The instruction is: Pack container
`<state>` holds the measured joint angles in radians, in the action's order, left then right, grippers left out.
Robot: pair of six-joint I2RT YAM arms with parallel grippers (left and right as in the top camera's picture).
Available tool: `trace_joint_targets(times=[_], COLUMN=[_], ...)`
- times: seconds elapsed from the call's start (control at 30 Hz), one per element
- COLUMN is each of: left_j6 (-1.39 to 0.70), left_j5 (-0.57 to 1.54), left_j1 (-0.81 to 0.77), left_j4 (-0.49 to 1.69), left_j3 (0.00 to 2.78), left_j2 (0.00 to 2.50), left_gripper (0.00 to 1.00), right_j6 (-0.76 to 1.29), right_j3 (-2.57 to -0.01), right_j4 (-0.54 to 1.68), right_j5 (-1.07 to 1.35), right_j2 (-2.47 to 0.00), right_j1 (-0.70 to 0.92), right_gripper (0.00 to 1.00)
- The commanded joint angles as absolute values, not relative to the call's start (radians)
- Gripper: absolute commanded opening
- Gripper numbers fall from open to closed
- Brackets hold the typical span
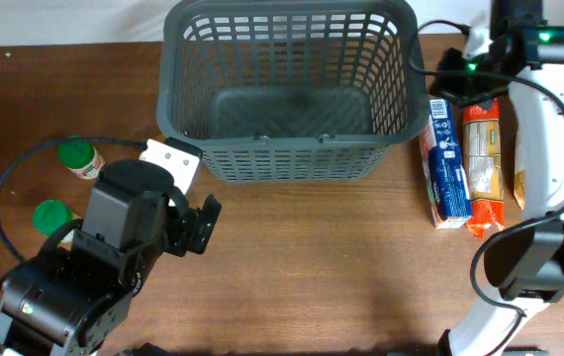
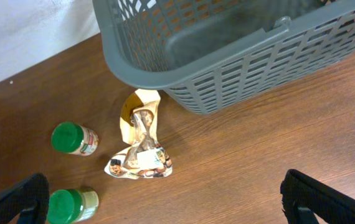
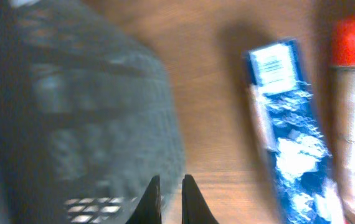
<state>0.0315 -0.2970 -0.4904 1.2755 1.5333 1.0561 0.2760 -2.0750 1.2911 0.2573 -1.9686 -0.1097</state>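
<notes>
The container, a dark grey slotted basket (image 1: 287,158), stands at the back middle of the table with nothing inside; it also shows in the left wrist view (image 2: 227,56) and, blurred, in the right wrist view (image 3: 71,112). My left gripper (image 1: 198,222) hangs over the table in front of the basket's left corner, jaws wide open and empty (image 2: 165,211). My right gripper (image 1: 455,69) is beside the basket's right rim, fingers together and holding nothing (image 3: 171,199).
A crumpled snack pouch (image 2: 141,146) lies by the basket's left corner (image 1: 171,160). Two green-lidded jars (image 2: 71,138) (image 2: 71,205) stand at the left. A blue packet (image 1: 447,163) (image 3: 286,124) and an orange packet (image 1: 485,163) lie to the right of the basket.
</notes>
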Motion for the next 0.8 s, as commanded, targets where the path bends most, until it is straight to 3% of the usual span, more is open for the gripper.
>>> trace_joint_targets(times=[0.0,0.07,0.17,0.23,0.4,0.57,0.77], left_j6=[-0.024,-0.024,-0.023,-0.024,-0.023,-0.023,-0.023], left_j5=[-0.316,-0.323,-0.346,-0.344,-0.345,-0.345,-0.384], left_j1=[-0.488,-0.488,-0.488,-0.488,-0.488,-0.488,-0.488], left_j4=[1.272,1.274,1.280,1.282,1.324,1.329,1.325], left_j3=[1.537,1.537,1.537,1.537,1.537,1.537,1.537], left_j2=[1.051,1.048,1.045,1.045,1.045,1.045,1.055], left_gripper=[0.99,0.99,0.99,0.99,0.99,0.99,0.99], right_j6=[0.265,0.242,0.160,0.161,0.160,0.093,-0.023], right_j3=[-2.075,-2.075,-2.075,-2.075,-2.075,-2.075,-2.075], right_j4=[1.333,1.362,1.386,1.401,1.400,1.361,1.268], right_j5=[0.107,0.038,-0.045,-0.115,-0.151,-0.150,0.016], right_j2=[-1.961,-1.961,-1.961,-1.961,-1.961,-1.961,-1.992], right_j1=[-0.164,-0.189,-0.226,-0.260,-0.377,-0.495,-0.604], right_gripper=[0.08,0.21,0.52,0.64,0.75,0.99,0.99])
